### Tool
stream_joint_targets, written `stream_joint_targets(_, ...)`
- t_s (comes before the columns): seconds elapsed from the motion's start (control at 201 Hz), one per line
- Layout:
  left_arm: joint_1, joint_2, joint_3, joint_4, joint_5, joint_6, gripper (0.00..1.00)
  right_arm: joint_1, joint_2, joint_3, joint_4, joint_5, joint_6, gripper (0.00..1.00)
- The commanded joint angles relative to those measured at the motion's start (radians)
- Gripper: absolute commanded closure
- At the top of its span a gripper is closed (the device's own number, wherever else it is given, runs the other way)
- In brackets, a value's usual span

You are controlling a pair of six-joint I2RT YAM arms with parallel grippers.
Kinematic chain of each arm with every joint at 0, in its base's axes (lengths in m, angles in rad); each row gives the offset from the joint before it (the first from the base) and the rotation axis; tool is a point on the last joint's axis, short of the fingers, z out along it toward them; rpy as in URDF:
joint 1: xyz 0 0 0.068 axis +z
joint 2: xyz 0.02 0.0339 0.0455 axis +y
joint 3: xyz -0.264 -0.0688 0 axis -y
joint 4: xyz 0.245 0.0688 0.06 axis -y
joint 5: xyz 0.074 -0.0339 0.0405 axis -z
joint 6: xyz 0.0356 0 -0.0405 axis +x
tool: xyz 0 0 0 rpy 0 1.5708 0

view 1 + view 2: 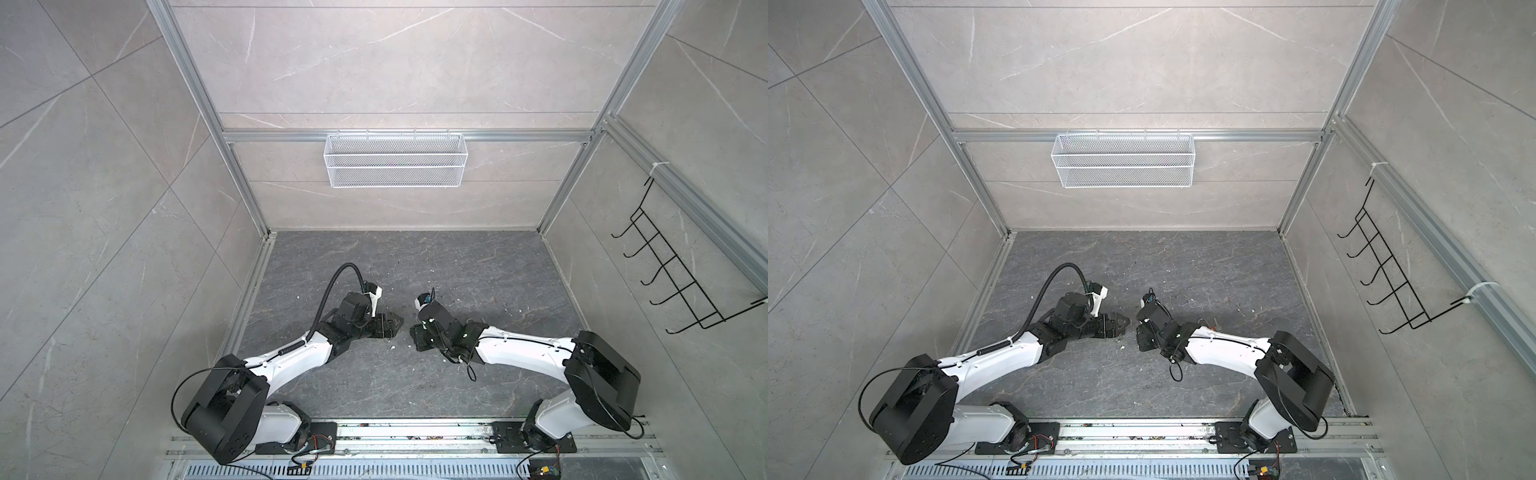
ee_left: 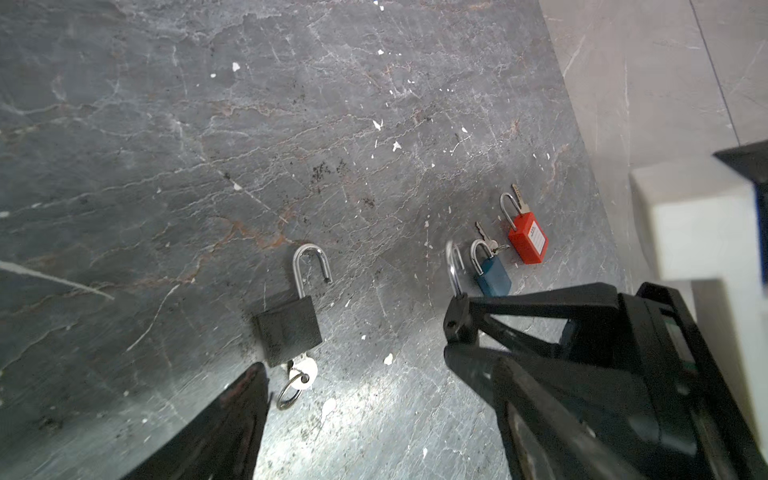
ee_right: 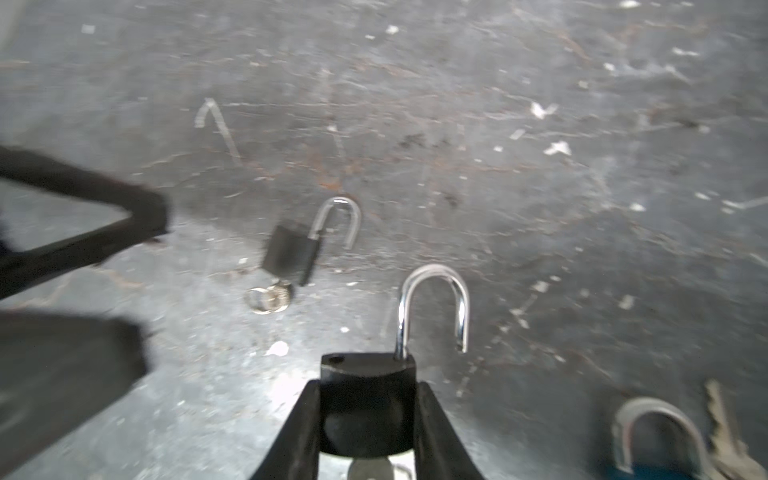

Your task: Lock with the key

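My right gripper [image 3: 368, 388] is shut on the body of a black padlock [image 3: 368, 370], held just above the floor. Its silver shackle [image 3: 432, 307] stands open, and a key head [image 3: 370, 471] shows below the body. A second black padlock [image 2: 289, 324] lies on the dark floor with its shackle open and a ringed key [image 2: 302, 376] in its base. My left gripper [image 2: 353, 365] hangs open just over that key, with nothing between its fingers. In both top views the two grippers [image 1: 399, 323] [image 1: 1138, 337] meet tip to tip at mid-floor.
A blue padlock [image 2: 492, 278] and a red padlock [image 2: 528, 241], each with a key beside it, lie by my right arm. A white mesh basket [image 1: 392, 166] hangs on the back wall. A black wire hook rack [image 1: 681, 270] hangs on the right wall.
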Motion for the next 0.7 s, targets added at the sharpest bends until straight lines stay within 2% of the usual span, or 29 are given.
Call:
stream_joint_targets(0.0, 0.003, 0.024, 0.042, 0.082, 0.087, -0.031, 0.18, 0.007, -0.058, -0.049, 0.15, -0.1, -0.07, 1.0)
stream_joint_targets(0.333, -0.008, 0.142, 0.079, 0.153, 0.216, -0.077, 0.29, 0.034, -0.073, -0.034, 0.17, -0.129, -0.107, 1.0)
stream_joint_targets(0.637, -0.027, 0.196, 0.098, 0.173, 0.237, -0.091, 0.51, 0.051, -0.07, -0.015, 0.145, -0.11, -0.109, 1.0)
stream_joint_targets(0.692, -0.027, 0.2, 0.097, 0.175, 0.237, -0.091, 0.58, 0.053, -0.073, -0.011, 0.131, -0.106, -0.107, 1.0)
